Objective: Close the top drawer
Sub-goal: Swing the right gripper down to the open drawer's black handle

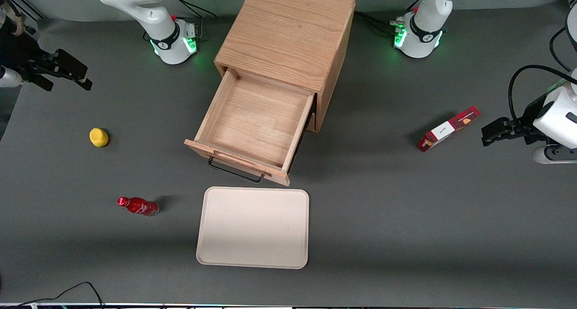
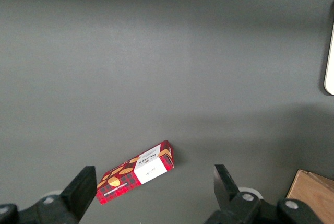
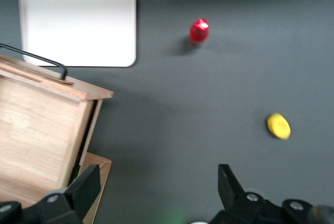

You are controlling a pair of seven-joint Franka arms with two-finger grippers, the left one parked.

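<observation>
Nearest the front camera, a cream tray (image 1: 253,228) lies flat on the grey desk (image 1: 383,219). At about nine o'clock from the tray a red bottle (image 1: 137,206) stands upright, and farther from the camera a yellow lemon-like fruit (image 1: 98,137) sits alone; it may be a toy. Just past the tray, at its twelve o'clock, the top drawer (image 1: 252,124) stands pulled well out of the wooden cabinet (image 1: 286,34), its black wire handle (image 1: 235,172) facing the tray and its light-oak inside bare. Toward the parked arm's end of the desk, at about three o'clock from the drawer, a red plaid snack box (image 1: 448,128) lies flat. The hand (image 1: 67,76) hangs above the desk at the working arm's end, well apart from the drawer, at about eleven o'clock from the fruit; its fingers (image 3: 83,190) are spread wide and grip nothing
</observation>
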